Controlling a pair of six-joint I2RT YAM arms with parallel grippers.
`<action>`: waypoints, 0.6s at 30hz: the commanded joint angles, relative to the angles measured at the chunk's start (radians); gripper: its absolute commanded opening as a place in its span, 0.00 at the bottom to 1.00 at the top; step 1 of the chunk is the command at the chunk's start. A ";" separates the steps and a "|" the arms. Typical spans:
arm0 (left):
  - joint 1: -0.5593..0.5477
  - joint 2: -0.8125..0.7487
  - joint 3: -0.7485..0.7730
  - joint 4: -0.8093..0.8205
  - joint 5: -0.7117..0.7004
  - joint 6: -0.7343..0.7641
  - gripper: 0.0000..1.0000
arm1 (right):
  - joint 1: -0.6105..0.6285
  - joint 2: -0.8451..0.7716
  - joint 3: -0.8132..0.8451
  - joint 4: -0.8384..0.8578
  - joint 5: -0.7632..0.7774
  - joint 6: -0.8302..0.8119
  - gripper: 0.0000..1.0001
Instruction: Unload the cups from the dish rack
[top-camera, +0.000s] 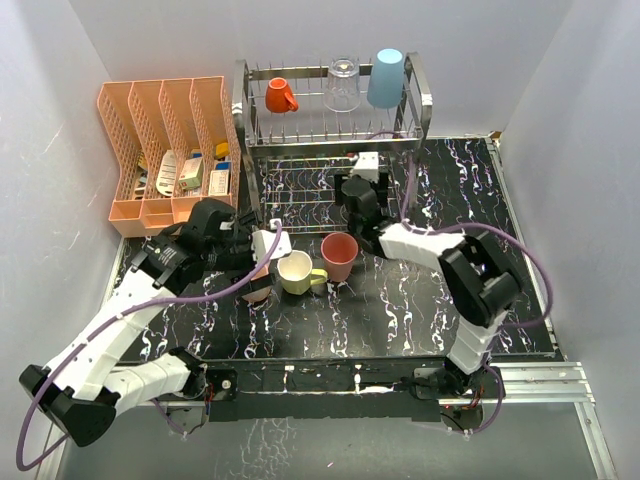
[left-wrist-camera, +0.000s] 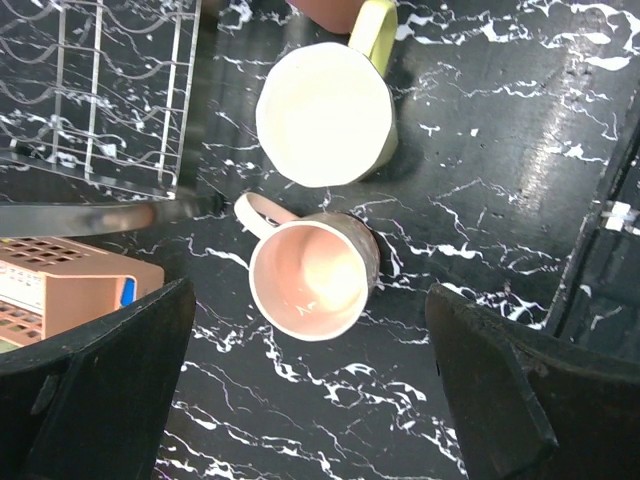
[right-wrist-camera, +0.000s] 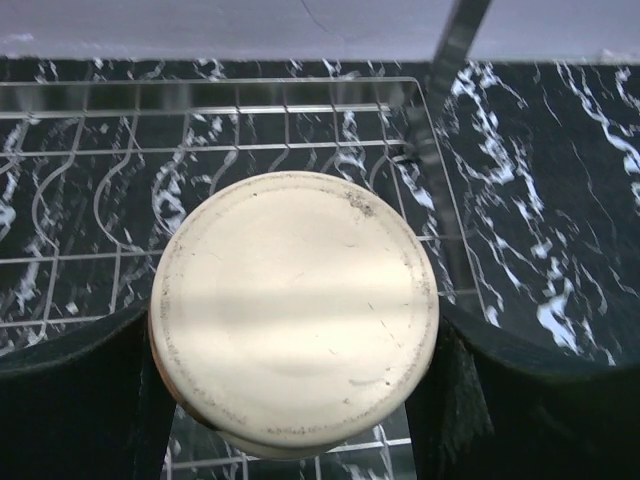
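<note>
the large two-tier chrome wire dish rack (top-camera: 330, 133) stands at the back of the black white-veined table (top-camera: 420, 310), beside a peach plastic slotted file organizer (top-camera: 165, 150). on its upper tier a small orange mug (top-camera: 281, 95), a clear glass (top-camera: 342, 85) and a light blue tumbler (top-camera: 385, 77) sit mouth down. the right gripper (right-wrist-camera: 293, 320) reaches into the lower tier, its fingers (right-wrist-camera: 70, 400) pressed against both sides of a cup (right-wrist-camera: 295, 310) that stands bottom up on the wires, pale round base showing. the left gripper (left-wrist-camera: 310, 295) hangs wide open, holding nothing, over a pale pink mug (left-wrist-camera: 310, 280) upright on the table. just beside that mug stands a yellow mug (left-wrist-camera: 325, 115), then a salmon-red cup (top-camera: 339, 256)
</note>
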 joint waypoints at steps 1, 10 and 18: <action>0.001 -0.047 -0.054 0.137 0.018 0.004 0.97 | 0.013 -0.225 -0.126 -0.016 0.006 0.196 0.37; -0.005 0.015 -0.089 0.376 0.052 0.030 0.96 | 0.027 -0.477 -0.262 -0.188 -0.088 0.328 0.38; -0.007 0.104 -0.051 0.433 0.030 0.037 0.95 | 0.021 -0.409 -0.297 -0.212 -0.173 0.294 0.38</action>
